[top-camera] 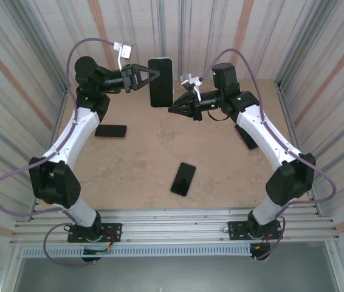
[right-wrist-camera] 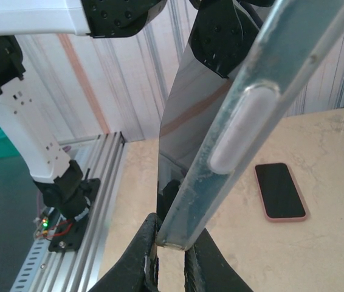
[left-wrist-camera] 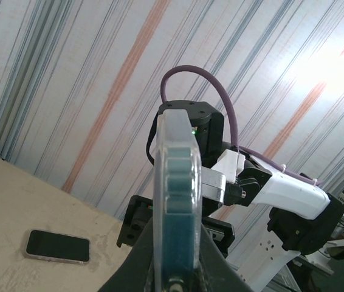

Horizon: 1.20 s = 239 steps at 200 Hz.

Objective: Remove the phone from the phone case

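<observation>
A teal phone in a clear phone case [top-camera: 161,81] hangs upright in the air above the back of the table, dark screen toward the camera. My left gripper [top-camera: 152,74] is shut on its left edge. In the left wrist view the case's edge [left-wrist-camera: 178,194] rises straight up from between my left gripper's [left-wrist-camera: 181,271] fingers. My right gripper [top-camera: 173,109] is shut on the case's lower right corner. In the right wrist view that corner [right-wrist-camera: 181,234] sits pinched in my right gripper [right-wrist-camera: 172,246], and the case edge with its side button [right-wrist-camera: 242,125] slants up to the right.
Three other phones lie on the table: a pink-edged one [top-camera: 110,131] at the left, a black one [top-camera: 183,179] near the middle front, and one [top-camera: 246,137] partly under the right arm. Corrugated walls close in the back and both sides.
</observation>
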Each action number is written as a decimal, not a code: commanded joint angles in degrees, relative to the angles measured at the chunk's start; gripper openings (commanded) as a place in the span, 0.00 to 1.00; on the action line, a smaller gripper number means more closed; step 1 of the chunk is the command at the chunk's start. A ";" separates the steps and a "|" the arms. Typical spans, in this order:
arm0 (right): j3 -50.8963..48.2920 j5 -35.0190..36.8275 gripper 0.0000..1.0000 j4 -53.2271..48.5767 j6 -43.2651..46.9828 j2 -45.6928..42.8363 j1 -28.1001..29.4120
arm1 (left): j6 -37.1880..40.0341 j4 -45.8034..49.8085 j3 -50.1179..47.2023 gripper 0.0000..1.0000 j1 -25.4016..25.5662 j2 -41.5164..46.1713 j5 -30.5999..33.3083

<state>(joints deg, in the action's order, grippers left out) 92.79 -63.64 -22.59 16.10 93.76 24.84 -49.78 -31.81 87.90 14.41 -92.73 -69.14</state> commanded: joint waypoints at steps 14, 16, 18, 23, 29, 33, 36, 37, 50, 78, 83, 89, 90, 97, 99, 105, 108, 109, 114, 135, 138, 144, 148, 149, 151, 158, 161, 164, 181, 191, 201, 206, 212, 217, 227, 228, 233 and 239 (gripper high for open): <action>2.65 9.74 0.10 3.27 3.54 0.89 -0.49 | -6.24 0.29 -0.61 0.00 2.70 2.72 -2.87; 2.70 9.82 0.10 3.26 3.64 0.86 -0.56 | -6.37 0.33 -0.62 0.00 2.72 2.77 -2.98; 2.73 9.91 0.10 3.25 3.74 0.89 -0.58 | -6.45 0.41 -0.56 0.00 2.79 2.80 -3.07; 2.87 10.36 0.10 3.39 3.87 0.90 -0.66 | -6.43 0.70 -0.45 0.00 2.89 2.86 -3.45; 3.03 10.99 0.10 3.20 4.57 0.90 -0.60 | -6.31 1.26 -0.35 0.00 3.11 2.97 -3.70; 3.22 11.57 0.10 2.85 5.30 0.95 -0.52 | -6.25 1.59 -0.28 0.00 3.29 3.07 -3.79; 3.45 11.89 0.10 2.46 5.76 0.99 -0.43 | -6.10 1.72 -0.27 0.00 3.40 3.14 -3.91; 3.54 11.97 0.10 2.33 5.95 1.03 -0.42 | -6.11 1.78 -0.27 0.00 3.46 3.16 -3.86; 4.37 12.69 0.10 2.27 6.49 1.16 -0.30 | -6.12 2.23 -0.11 0.00 3.84 3.17 -4.06; 5.31 14.11 0.09 2.90 7.02 1.44 -0.06 | -6.85 1.86 -0.18 0.00 4.31 3.08 -4.24; 5.46 14.38 0.09 2.93 7.14 1.49 -0.06 | -7.07 1.76 -0.15 0.00 4.34 2.99 -4.39; 5.55 14.74 0.09 3.23 7.15 1.46 -0.06 | -7.32 1.68 -0.18 0.00 4.43 2.99 -4.48; 5.56 14.80 0.09 3.33 7.13 1.40 -0.01 | -7.29 1.58 -0.18 0.00 4.41 2.99 -4.45; 5.64 15.84 0.09 3.56 7.64 1.35 0.16 | -7.43 1.50 -0.18 0.00 4.41 2.99 -4.46; 5.62 15.87 0.09 3.66 7.70 1.30 0.20 | -7.46 1.52 -0.20 0.00 4.42 2.99 -4.47; 5.64 15.99 0.10 4.34 7.53 1.34 0.25 | -7.67 1.36 -0.18 0.00 4.55 2.99 -4.50; 5.64 16.00 0.10 4.75 7.30 1.34 0.18 | -7.81 1.19 -0.16 0.00 4.60 2.99 -4.51; 5.64 16.13 0.09 4.88 7.29 1.34 0.15 | -7.84 1.16 -0.13 0.00 4.58 2.99 -4.51; 5.85 16.60 0.10 4.92 7.61 1.41 0.21 | -8.12 0.84 -0.11 0.00 4.69 2.91 -4.51; 6.70 16.29 0.09 6.16 6.51 1.78 0.20 | -9.11 0.13 0.00 0.00 4.92 2.82 -4.68; 6.68 16.22 0.10 6.40 6.35 1.83 0.21 | -9.22 0.09 -0.05 0.00 4.93 2.82 -4.68; 6.65 15.98 0.10 6.80 5.96 1.85 0.21 | -9.30 0.05 -0.10 0.00 5.00 2.86 -4.67; 6.77 15.85 0.10 6.94 5.64 1.95 0.21 | -9.22 0.08 -0.16 0.00 5.01 2.90 -4.59; 6.74 15.84 0.10 7.03 5.58 1.91 0.21 | -9.21 0.04 -0.17 0.00 5.01 2.90 -4.60; 6.77 15.85 0.09 7.08 5.47 1.95 0.25 | -9.26 -0.04 -0.20 0.00 5.01 2.95 -4.60; 6.71 15.91 0.10 7.16 5.51 1.79 0.31 | -9.55 -0.57 -0.34 0.00 5.02 2.99 -4.56; 6.70 15.99 0.09 7.14 5.52 1.83 0.37 | -9.83 -0.93 -0.40 0.00 5.01 2.99 -4.59; 6.70 16.06 0.09 7.18 5.48 1.91 0.31 | -10.10 -1.23 -0.50 0.00 5.10 3.04 -4.58; 6.61 15.87 0.09 7.82 4.82 1.95 0.25 | -10.33 -1.25 -0.60 0.00 5.16 2.95 -4.63; 6.79 15.75 0.10 7.84 4.55 2.02 0.36 | -10.42 -1.64 -0.71 0.00 5.18 2.92 -4.55; 6.61 15.15 0.10 8.90 3.33 1.93 0.39 | -10.43 -1.50 -0.62 0.00 5.19 2.82 -4.51; 6.57 15.11 0.10 9.22 2.99 1.96 0.43 | -10.49 -1.77 -0.56 0.00 5.31 2.74 -4.46; 6.77 15.24 0.10 9.17 2.90 2.02 0.54 | -10.83 -2.44 -0.62 0.00 5.27 2.66 -4.32; 6.76 15.43 0.10 9.37 2.42 2.09 0.58 | -11.44 -2.95 -0.54 0.00 5.36 2.56 -4.24; 6.72 15.61 0.09 10.00 1.49 2.30 0.47 | -12.32 -4.05 -0.24 0.00 5.46 2.23 -4.19; 6.75 15.67 0.09 9.92 1.48 2.30 0.47 | -12.34 -4.05 -0.21 0.00 5.45 2.21 -4.22; 6.79 15.94 0.09 9.77 1.52 2.37 0.56 | -12.44 -3.96 -0.18 0.00 5.45 2.20 -4.24; 6.64 16.26 0.09 9.85 1.40 2.40 0.60 | -12.53 -4.12 -0.29 0.00 5.45 2.22 -4.24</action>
<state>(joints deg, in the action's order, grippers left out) 96.25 -56.42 -23.86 19.57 94.19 25.50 -53.49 -36.10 87.64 14.76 -92.66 -64.82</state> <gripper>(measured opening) 0.133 0.143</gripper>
